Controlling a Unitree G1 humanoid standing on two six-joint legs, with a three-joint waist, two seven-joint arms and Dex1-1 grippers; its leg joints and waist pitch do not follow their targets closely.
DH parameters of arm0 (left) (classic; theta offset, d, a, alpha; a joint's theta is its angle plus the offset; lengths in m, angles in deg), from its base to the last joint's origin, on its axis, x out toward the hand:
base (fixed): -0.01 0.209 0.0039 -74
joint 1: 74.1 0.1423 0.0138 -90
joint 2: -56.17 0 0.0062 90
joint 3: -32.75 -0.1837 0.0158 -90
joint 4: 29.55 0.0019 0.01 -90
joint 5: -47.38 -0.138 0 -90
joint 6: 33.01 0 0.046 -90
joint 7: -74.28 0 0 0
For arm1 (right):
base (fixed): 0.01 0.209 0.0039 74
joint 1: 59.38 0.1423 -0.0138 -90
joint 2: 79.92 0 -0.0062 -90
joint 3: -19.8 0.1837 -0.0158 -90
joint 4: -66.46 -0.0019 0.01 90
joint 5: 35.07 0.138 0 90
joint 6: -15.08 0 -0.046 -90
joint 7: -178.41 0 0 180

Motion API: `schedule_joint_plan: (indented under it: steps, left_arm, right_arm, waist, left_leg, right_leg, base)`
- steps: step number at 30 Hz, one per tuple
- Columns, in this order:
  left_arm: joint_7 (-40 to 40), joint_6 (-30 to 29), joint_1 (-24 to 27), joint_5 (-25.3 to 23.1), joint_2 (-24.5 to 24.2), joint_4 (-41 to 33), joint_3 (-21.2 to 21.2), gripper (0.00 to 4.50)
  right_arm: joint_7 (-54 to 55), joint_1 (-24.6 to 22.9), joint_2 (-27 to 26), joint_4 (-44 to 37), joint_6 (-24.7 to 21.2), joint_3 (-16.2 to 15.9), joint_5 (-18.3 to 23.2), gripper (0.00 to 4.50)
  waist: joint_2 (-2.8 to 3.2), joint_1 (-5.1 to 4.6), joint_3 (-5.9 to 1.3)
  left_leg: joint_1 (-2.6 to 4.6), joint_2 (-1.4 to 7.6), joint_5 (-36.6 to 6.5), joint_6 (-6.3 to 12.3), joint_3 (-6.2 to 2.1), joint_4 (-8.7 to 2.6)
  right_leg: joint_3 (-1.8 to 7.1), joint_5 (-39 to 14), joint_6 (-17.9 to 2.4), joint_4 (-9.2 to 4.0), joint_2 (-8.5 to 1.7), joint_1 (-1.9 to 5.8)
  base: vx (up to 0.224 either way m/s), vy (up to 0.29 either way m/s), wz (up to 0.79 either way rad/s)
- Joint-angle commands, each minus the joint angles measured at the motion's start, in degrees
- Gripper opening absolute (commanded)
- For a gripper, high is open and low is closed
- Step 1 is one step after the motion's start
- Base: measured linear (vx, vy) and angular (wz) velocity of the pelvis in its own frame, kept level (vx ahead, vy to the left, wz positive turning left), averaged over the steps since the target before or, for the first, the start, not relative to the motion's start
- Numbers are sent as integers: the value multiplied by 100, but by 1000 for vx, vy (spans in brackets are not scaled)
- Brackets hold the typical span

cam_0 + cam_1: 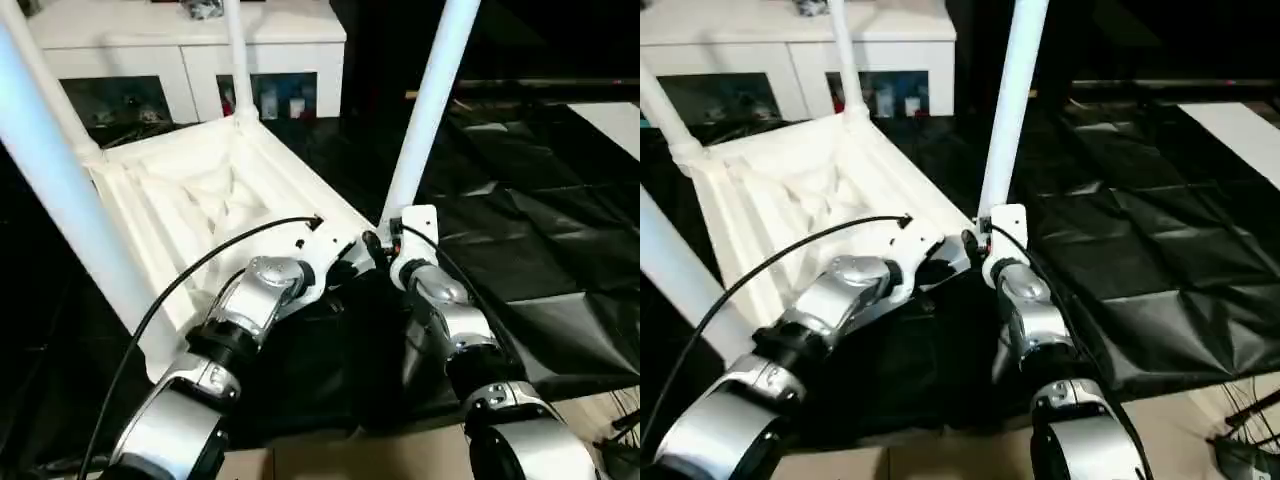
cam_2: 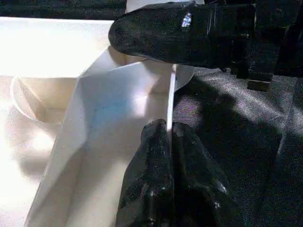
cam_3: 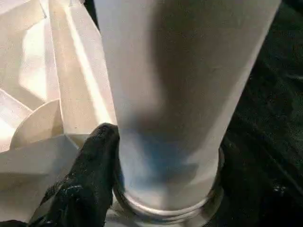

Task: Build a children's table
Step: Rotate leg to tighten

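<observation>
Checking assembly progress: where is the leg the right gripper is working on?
The leg stands upright in the tabletop's near-right corner socket, right gripper at its base, left gripper pinching the adjacent rim.

Home-like room: glass-doored white cabinet.

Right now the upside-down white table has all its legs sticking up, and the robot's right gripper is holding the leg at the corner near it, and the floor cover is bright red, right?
Not quite: the floor cover is black, not red, as the left eye view shows. The rest holds: the upside-down table has its legs up, and the right gripper is at the near corner leg.
</observation>
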Motion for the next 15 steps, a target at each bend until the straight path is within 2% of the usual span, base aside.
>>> schedule_joint_plan:
  steps: [1, 3, 5, 7, 9, 10, 13, 14, 15]
  left_arm:
    - [449, 8, 103, -16, 72, 322, 128, 0]
    - [435, 18, 104, -23, 62, 343, 132, 0]
    - [394, 34, 110, -36, 35, 354, 128, 0]
    - [237, 72, 150, -50, -61, 300, 88, 0]
    - [21, 211, 214, -59, -181, 195, 23, 0]
    - [-88, 227, 250, -44, -241, 134, 10, 0]
    - [-197, 235, 286, -27, -300, 71, 0, 0]
    - [-240, 230, 301, -18, -322, 47, -1, 0]
    - [-510, 322, 402, 20, -461, -115, -34, 0]
  right_arm:
    - [-593, -170, -348, -116, 70, -308, 136, 342]
    - [-632, -174, -335, -139, 122, -316, 138, 348]
    - [-697, -178, -290, -182, 172, -340, 125, 379]
    - [-826, -192, -114, -272, 289, -423, 26, 391]
    - [-1062, -222, 128, -375, 395, -547, -90, 424]
    - [-1285, -249, 272, -434, 458, -606, -140, 424]
    - [-1526, -279, 418, -494, 520, -663, -189, 444]
    - [-1631, -293, 477, -519, 550, -684, -209, 444]
    - [-2152, -400, 754, -659, 700, -755, -198, 444]
  waist:
    - [-79, 27, -297]
    - [-75, 32, -294]
    - [-91, 6, -290]
    - [-82, -27, -286]
    - [-76, -35, -280]
    - [-76, -28, -284]
    - [-93, -40, -290]
    - [-92, -38, -289]
    - [-69, -18, -303]
  left_leg:
    - [87, 199, -1487, 295, -93, -433]
    - [73, 202, -1526, 299, -100, -447]
    - [56, 196, -1534, 280, -107, -457]
    - [55, 197, -1671, 266, -117, -462]
    - [61, 201, -1712, 257, -116, -463]
    - [60, 202, -1712, 257, -120, -464]
    - [27, 202, -1619, 335, -109, -448]
    - [40, 205, -1592, 367, -102, -439]
    - [41, 205, -1485, 394, -101, -427]
  right_leg:
    - [90, -1382, -1092, -432, -214, 212]
    - [87, -1387, -1042, -433, -209, 215]
    - [78, -1413, -1030, -433, -203, 223]
    - [76, -1619, -1003, -454, -211, 214]
    - [79, -1686, -1000, -467, -212, 196]
    - [73, -1684, -991, -468, -208, 203]
    - [78, -1483, -1051, -444, -213, 220]
    - [84, -1480, -1088, -452, -219, 207]
    - [82, -1315, -1124, -449, -216, 238]
  base:
    - [0, 0, 0]
    - [0, 0, 0]
    - [0, 0, 0]
    - [0, 0, 0]
    - [0, 0, 0]
    - [0, 0, 0]
    - [0, 0, 0]
    - [0, 0, 0]
    - [0, 0, 0]
